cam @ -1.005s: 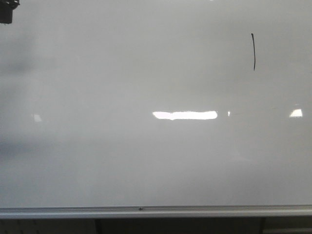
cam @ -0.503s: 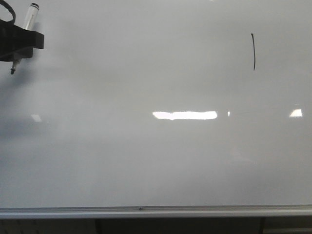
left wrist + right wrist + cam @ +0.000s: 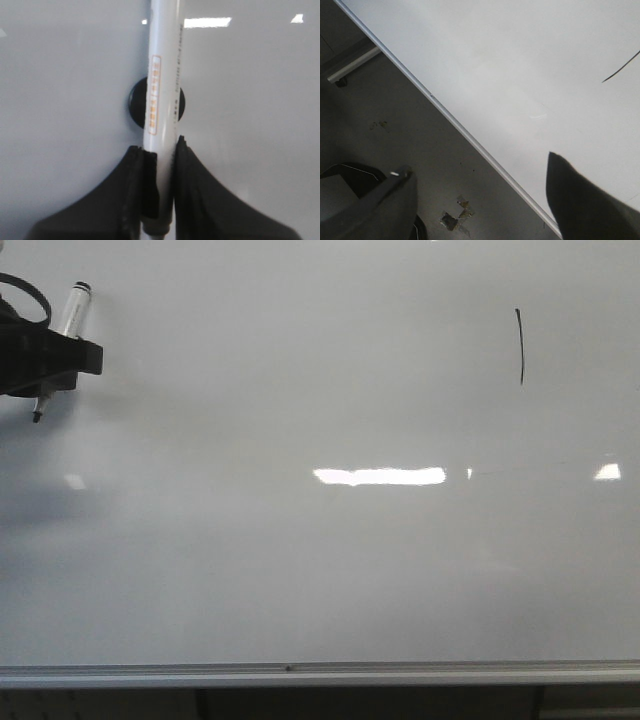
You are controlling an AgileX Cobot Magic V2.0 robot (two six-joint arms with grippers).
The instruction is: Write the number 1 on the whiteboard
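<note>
The whiteboard [image 3: 300, 560] fills the front view, with a silver bottom rail [image 3: 320, 673]. The number 1 [image 3: 520, 345], a thin black stroke, stands at the upper right; part of it shows in the right wrist view [image 3: 621, 66]. My left gripper [image 3: 55, 358] at the far left edge is shut on a white marker [image 3: 68, 322], its dark tip [image 3: 38, 417] pointing down-left just off the board. In the left wrist view the fingers [image 3: 197, 200] clamp the marker [image 3: 162, 90]. My right gripper [image 3: 477, 172] is open and empty, out of the front view.
Bright light reflections [image 3: 380, 476] lie across the board's middle. In the right wrist view the board's rail [image 3: 470, 137] runs diagonally over a dark floor with scraps of tape [image 3: 455, 216] and a metal bar [image 3: 352, 65].
My left gripper with the marker has come into the front view from the upper left and moved down and slightly right. The stroke is unchanged.
</note>
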